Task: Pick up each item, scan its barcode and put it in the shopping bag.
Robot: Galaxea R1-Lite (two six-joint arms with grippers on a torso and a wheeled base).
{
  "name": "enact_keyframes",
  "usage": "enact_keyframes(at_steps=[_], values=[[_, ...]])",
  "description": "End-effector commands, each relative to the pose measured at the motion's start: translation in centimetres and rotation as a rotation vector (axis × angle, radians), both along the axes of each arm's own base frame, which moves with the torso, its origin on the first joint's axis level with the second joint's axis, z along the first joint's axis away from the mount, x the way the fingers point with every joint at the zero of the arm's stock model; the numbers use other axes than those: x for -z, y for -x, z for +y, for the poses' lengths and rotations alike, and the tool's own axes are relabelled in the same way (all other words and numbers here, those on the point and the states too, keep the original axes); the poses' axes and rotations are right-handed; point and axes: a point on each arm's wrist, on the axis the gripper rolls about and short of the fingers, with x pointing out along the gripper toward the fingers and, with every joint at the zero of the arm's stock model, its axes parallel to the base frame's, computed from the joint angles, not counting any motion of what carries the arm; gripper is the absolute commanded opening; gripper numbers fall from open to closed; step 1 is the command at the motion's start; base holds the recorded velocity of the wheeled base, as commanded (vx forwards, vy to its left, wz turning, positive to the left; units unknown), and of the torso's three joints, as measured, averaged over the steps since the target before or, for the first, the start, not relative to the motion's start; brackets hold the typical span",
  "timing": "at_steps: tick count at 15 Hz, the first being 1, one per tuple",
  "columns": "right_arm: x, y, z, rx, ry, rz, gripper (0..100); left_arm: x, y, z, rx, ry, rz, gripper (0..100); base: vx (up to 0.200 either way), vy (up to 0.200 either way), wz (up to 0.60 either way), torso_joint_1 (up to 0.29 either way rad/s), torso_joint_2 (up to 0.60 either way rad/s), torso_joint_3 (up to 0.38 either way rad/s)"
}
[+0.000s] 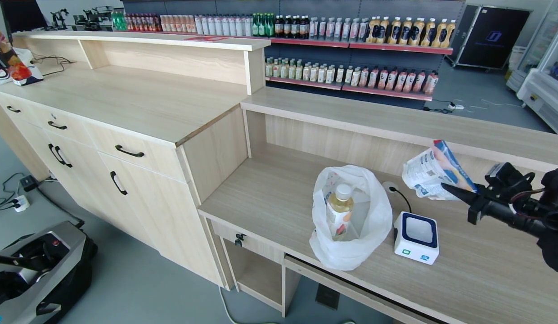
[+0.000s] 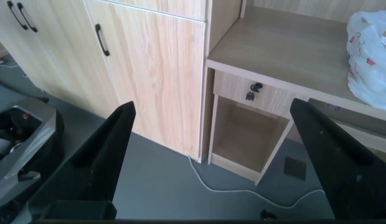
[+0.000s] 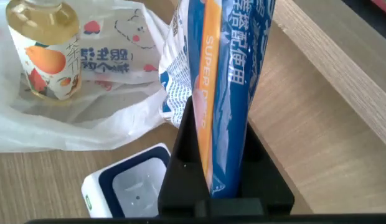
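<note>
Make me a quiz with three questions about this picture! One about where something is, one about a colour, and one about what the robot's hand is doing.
1. Where is the bottle at the desk?
A. held up in the air
B. standing in the bag
C. lying flat outside the bag

2. What colour is the bag?
A. red
B. green
C. white

3. What is the right gripper doing?
A. shut on the packet
B. open and empty
C. shut on the bottle

Answers: 1 B, its cap sticks up inside the bag's open mouth. 2 C, the plastic is white all round. 3 A, its fingers clamp the packet above the desk.
</note>
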Motion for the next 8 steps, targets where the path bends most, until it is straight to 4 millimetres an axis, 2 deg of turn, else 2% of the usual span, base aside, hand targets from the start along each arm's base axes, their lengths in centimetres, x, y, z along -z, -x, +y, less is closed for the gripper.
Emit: enact_keyframes(at_steps=[1,3,4,8], values=[[-5.8,6.4,1.6,0.265,-0.220,0.066,0,0.0,0.0,0.0,0.000,0.000,0.000,100,0.000,0.000,0.00,0.000,0.00,0.000],[-5.5,9.6,2.4,0.474,-0.203,0.161,0,0.0,0.0,0.0,0.000,0.000,0.000,100,0.000,0.000,0.00,0.000,0.00,0.000],[-5.5,10.4,2.5,0.557,-0.177,0.185,0,0.0,0.0,0.0,0.000,0.000,0.000,100,0.000,0.000,0.00,0.000,0.00,0.000],[-6.0,10.9,4.4,0.694,-0.138,0.177,0,0.0,0.0,0.0,0.000,0.000,0.000,100,0.000,0.000,0.00,0.000,0.00,0.000]])
